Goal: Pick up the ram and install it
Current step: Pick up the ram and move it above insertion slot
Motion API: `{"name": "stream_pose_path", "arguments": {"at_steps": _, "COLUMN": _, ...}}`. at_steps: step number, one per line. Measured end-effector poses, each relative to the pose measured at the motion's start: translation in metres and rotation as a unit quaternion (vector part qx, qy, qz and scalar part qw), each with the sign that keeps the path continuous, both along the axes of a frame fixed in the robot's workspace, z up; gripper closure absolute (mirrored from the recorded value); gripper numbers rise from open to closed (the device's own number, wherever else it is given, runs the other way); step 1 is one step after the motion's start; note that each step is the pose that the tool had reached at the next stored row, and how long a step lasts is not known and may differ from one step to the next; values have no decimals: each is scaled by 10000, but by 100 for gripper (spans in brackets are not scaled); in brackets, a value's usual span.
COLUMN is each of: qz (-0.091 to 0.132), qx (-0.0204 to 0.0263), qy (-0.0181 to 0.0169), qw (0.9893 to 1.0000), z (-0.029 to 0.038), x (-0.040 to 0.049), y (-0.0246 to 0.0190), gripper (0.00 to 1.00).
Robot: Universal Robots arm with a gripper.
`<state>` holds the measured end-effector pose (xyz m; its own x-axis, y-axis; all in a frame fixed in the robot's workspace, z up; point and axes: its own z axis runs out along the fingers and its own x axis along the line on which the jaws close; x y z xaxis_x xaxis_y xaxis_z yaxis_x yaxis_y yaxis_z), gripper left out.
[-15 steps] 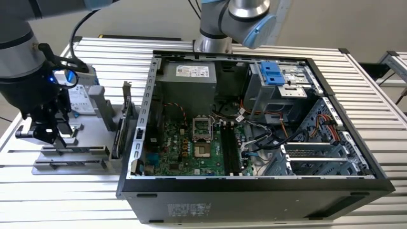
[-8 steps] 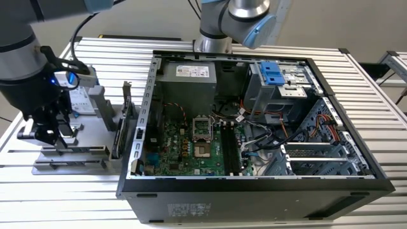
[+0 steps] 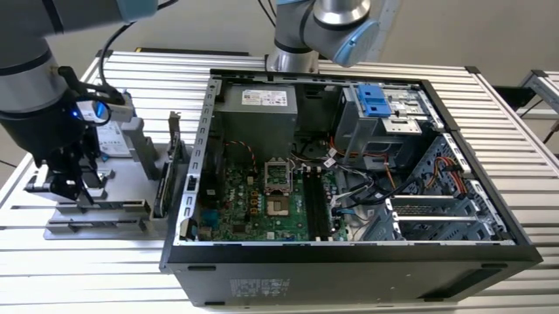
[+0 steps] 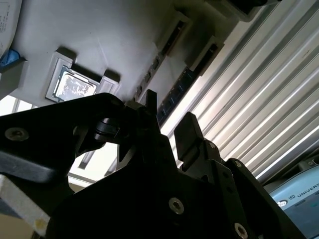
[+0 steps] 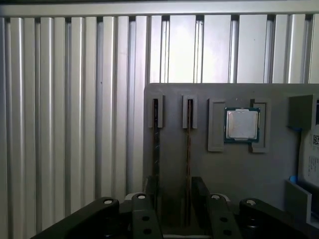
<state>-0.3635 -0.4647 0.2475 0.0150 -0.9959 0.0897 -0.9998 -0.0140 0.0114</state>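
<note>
- The pincer (image 3: 74,186) hung low over a grey holder (image 3: 96,219) on the slatted desk (image 3: 524,131), at the exterior view's left of the open computer case (image 3: 349,258).
- In both wrist views the pincer (image 5: 174,185) (image 4: 168,112) had its fingers (image 5: 152,194) apart, with light showing between them and nothing clamped.
- The ram (image 4: 178,88), a thin dark blue stick, stood edge-on in the holder's (image 4: 99,35) slot nearest the bare desk slats (image 5: 60,124). In the first wrist view it showed as a dark line (image 5: 156,144) running toward the fingers.
- A second thin stick (image 5: 189,144) stood edge-on in the next slot, just beside the ram and parallel to it.
- The fingertips sat near the ends of both sticks. I could not tell which stick lay between them, nor whether either finger touched one.
- A processor chip (image 5: 241,124) lay flat in a framed pocket of the holder (image 5: 172,149), beyond the second stick.
- A hard drive in a blue frame (image 3: 112,134) stood at the holder's far end, close to the arm.
- A green card with a metal bracket (image 3: 175,163) stood upright at the holder's edge, and with the case wall it stood between the holder and the motherboard (image 3: 253,203).
- Black memory slots (image 3: 316,203) ran beside the processor socket on the motherboard, with loose cables close by.
</note>
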Motion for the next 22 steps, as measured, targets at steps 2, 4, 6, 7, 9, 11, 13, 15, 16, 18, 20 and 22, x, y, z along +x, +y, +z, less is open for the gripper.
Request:
{"name": "stream_pose_path", "arguments": {"at_steps": 2, "qz": 0, "qx": -8, "qy": 0, "qw": 10000, "z": -11, "x": 0, "y": 3, "gripper": 0}}
{"name": "stream_pose_path", "arguments": {"at_steps": 4, "qz": 0, "qx": -15, "qy": 0, "qw": 10000, "z": -22, "x": 0, "y": 7, "gripper": 0}}
{"name": "stream_pose_path", "arguments": {"at_steps": 6, "qz": 0, "qx": -23, "qy": 0, "qw": 10000, "z": -33, "x": 0, "y": 10, "gripper": 0}}
{"name": "stream_pose_path", "arguments": {"at_steps": 7, "qz": 0, "qx": -27, "qy": 0, "qw": 10000, "z": -39, "x": 0, "y": 12, "gripper": 0}}
{"name": "stream_pose_path", "arguments": {"at_steps": 9, "qz": 0, "qx": -36, "qy": 0, "qw": 10000, "z": -50, "x": 0, "y": 15, "gripper": 0}}
{"name": "stream_pose_path", "arguments": {"at_steps": 11, "qz": 0, "qx": -45, "qy": 1, "qw": 10000, "z": -60, "x": 0, "y": 19, "gripper": 0}}
{"name": "stream_pose_path", "arguments": {"at_steps": 13, "qz": 0, "qx": -54, "qy": 1, "qw": 10000, "z": -72, "x": 0, "y": 23, "gripper": 0}}
{"name": "stream_pose_path", "arguments": {"at_steps": 15, "qz": 0, "qx": -64, "qy": 1, "qw": 10000, "z": -83, "x": 0, "y": 28, "gripper": 0}}
{"name": "stream_pose_path", "arguments": {"at_steps": 16, "qz": 0, "qx": -69, "qy": 1, "qw": 10000, "z": -88, "x": 0, "y": 30, "gripper": 0}}
{"name": "stream_pose_path", "arguments": {"at_steps": 18, "qz": 0, "qx": -78, "qy": 1, "qw": 10000, "z": -100, "x": 0, "y": 35, "gripper": 0}}
{"name": "stream_pose_path", "arguments": {"at_steps": 20, "qz": 0, "qx": -89, "qy": 2, "qw": 10000, "z": -110, "x": 0, "y": 40, "gripper": 0}}
{"name": "stream_pose_path", "arguments": {"at_steps": 22, "qz": 0, "qx": -100, "qy": 2, "qw": 9999, "z": -122, "x": 0, "y": 45, "gripper": 0}}
